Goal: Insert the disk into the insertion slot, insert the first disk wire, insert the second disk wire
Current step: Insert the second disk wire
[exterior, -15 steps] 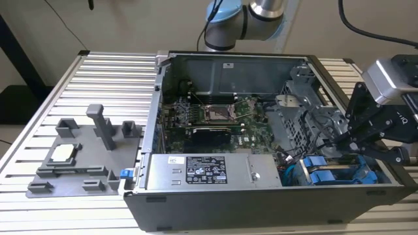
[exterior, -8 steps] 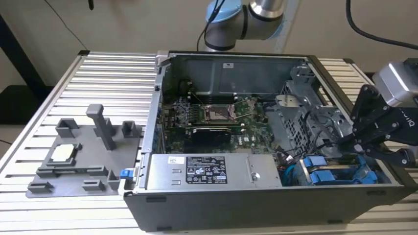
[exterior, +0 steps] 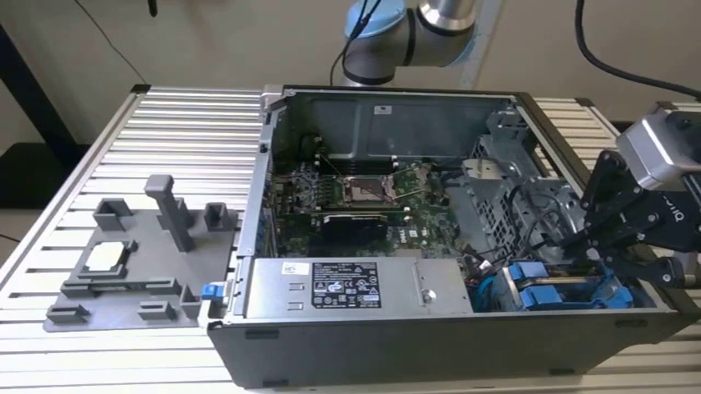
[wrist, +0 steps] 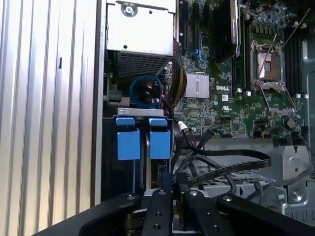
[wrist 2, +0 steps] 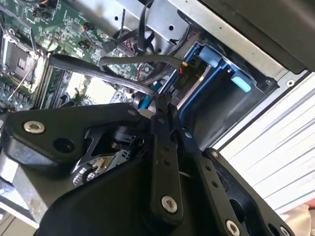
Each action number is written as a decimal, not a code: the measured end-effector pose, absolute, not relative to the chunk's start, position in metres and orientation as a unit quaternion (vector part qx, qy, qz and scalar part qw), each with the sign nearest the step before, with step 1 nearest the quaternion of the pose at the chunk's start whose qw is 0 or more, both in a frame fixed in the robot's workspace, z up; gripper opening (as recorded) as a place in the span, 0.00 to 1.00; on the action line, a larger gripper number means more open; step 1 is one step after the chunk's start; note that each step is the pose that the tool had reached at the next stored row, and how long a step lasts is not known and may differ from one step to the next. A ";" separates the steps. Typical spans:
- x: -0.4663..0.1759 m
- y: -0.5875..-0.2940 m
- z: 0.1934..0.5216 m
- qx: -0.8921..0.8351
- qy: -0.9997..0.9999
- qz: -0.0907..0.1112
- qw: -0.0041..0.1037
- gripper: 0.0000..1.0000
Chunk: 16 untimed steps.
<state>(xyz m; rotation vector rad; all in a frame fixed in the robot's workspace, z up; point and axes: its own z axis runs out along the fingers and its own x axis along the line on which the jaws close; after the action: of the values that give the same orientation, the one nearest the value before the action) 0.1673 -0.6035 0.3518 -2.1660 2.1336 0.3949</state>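
Grey slatted table [exterior: 186,123] carries, at the exterior view's left, a grey fixture plate [exterior: 131,254] with upright blocks on it. At centre lies a black computer case [exterior: 328,353], its side open to the camera, with the arm [exterior: 405,41] rising behind its far wall. Inside the case, along the near edge, sits a silver power supply [exterior: 340,287] with a dark label. Beyond that is the green motherboard [exterior: 350,193] with its bare processor socket.

Further to the exterior view's right stands the grey sheet-metal drive cage [exterior: 515,189], with black cables looped across it. The slot [wrist: 142,112] opens in the case's near corner, just beside the power supply. In the first wrist view the disk [wrist: 160,145] is seated in the slot in its blue carrier, side by side with a 2nd blue-framed drive [wrist: 128,145] (their 2 blue tabs stand level, nearly touching).

At the far right of the exterior view the black gripper [exterior: 575,250] reaches down over the case wall, its tips just above the 2 drives. Both wrist views show its fingers [wrist: 165,199] drawn narrow, almost together. A thin blue wire [wrist 2: 143,101] meets the tips in the second wrist view; whether they pinch it is not clear.
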 end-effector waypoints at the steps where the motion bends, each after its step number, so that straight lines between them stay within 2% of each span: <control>1: 0.167 -0.604 0.352 -0.706 0.695 0.129 0.038 0.16; 16: 0.167 -0.604 0.344 -0.706 0.696 0.128 0.038 0.16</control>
<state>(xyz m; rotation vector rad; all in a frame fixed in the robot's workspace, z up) 0.1673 -0.6035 0.3440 -2.1651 2.1343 0.3938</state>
